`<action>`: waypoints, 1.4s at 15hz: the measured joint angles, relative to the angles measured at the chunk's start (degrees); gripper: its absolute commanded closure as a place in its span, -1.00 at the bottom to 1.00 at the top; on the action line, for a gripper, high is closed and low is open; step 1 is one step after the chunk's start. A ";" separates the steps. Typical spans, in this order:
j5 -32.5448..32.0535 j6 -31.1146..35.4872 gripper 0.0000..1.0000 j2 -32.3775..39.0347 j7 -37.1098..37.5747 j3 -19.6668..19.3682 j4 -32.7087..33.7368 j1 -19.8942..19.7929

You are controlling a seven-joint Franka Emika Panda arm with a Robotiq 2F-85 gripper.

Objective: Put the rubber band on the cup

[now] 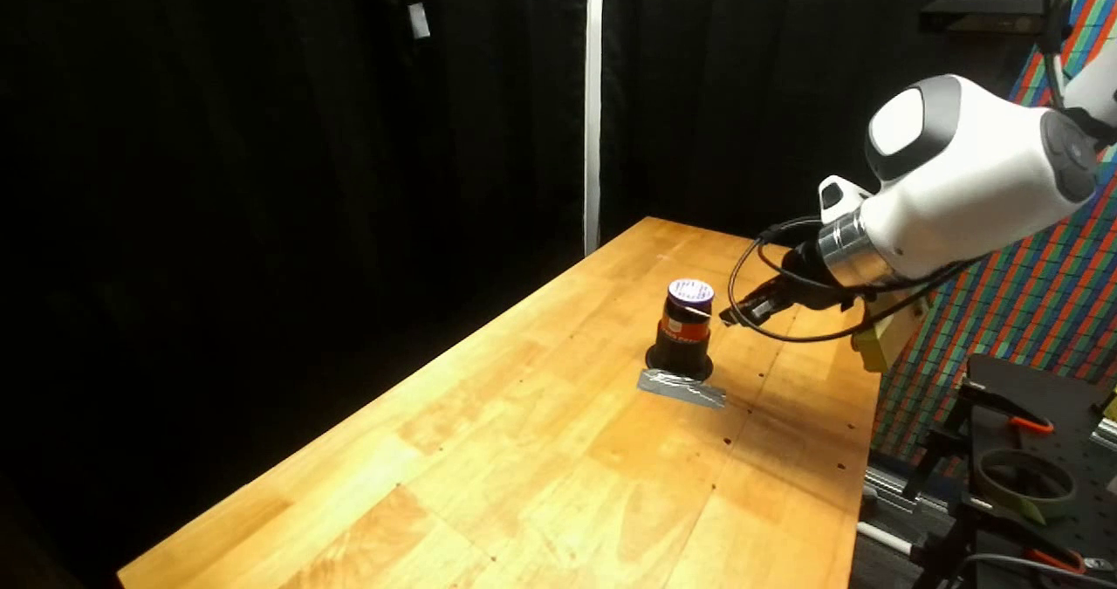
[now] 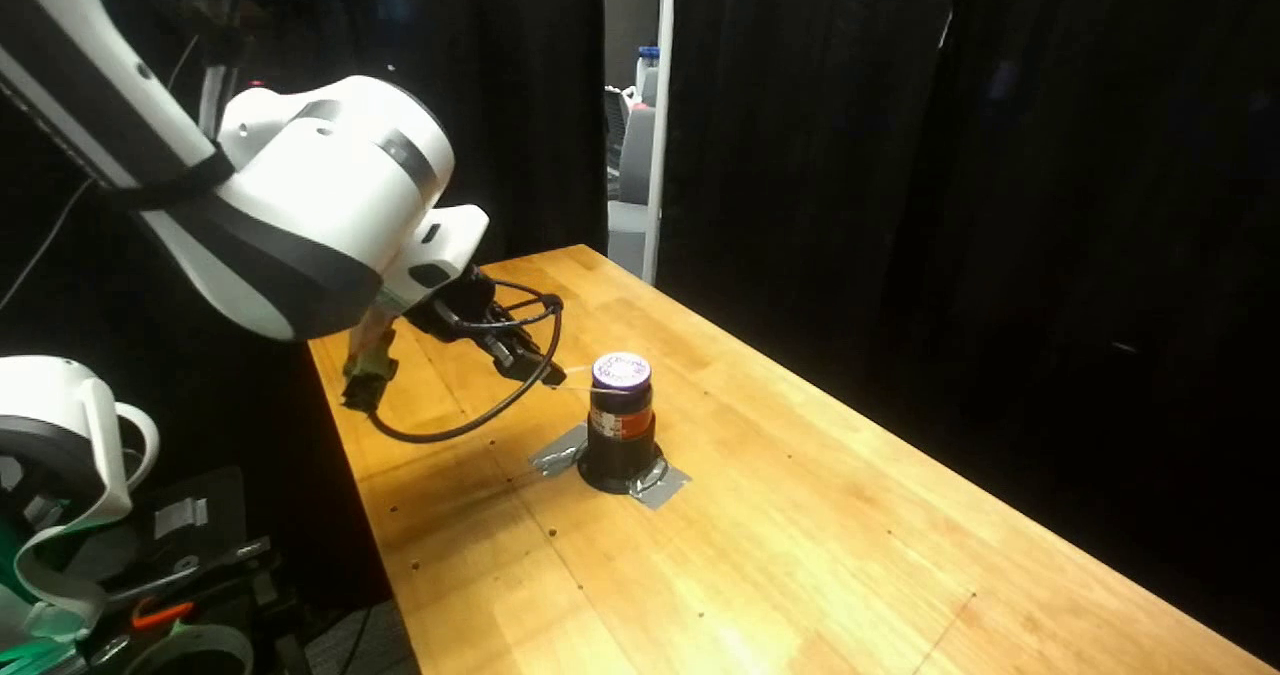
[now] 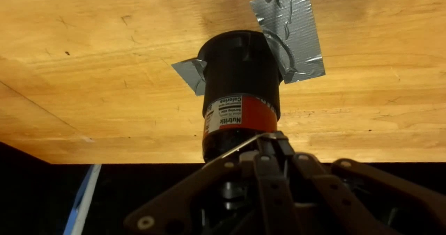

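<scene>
The cup (image 1: 683, 330) is a dark upright cylinder with an orange-red label and a white lid; it stands on the table in both exterior views (image 2: 622, 425). In the wrist view the cup (image 3: 242, 78) appears upside down. A thin pale rubber band (image 2: 590, 388) is stretched from my fingertips to the cup's upper part, just below the lid. It also shows in the wrist view (image 3: 240, 146), crossing the cup below the label. My gripper (image 2: 553, 375) is beside the cup's top, apart from it. Its fingertips (image 3: 275, 137) are nearly together on the band. The band's far side is hidden.
Grey tape (image 1: 681, 388) fixes the cup's black base to the wooden table (image 1: 524, 467); two pieces show in the wrist view (image 3: 292, 33). A black cable (image 2: 480, 433) loops below the wrist. Dark curtains surround the table. A cart with a tape roll (image 1: 1025, 480) stands beside it.
</scene>
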 measured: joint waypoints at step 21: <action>-15.07 -29.77 0.79 7.06 22.35 8.17 -0.90 1.85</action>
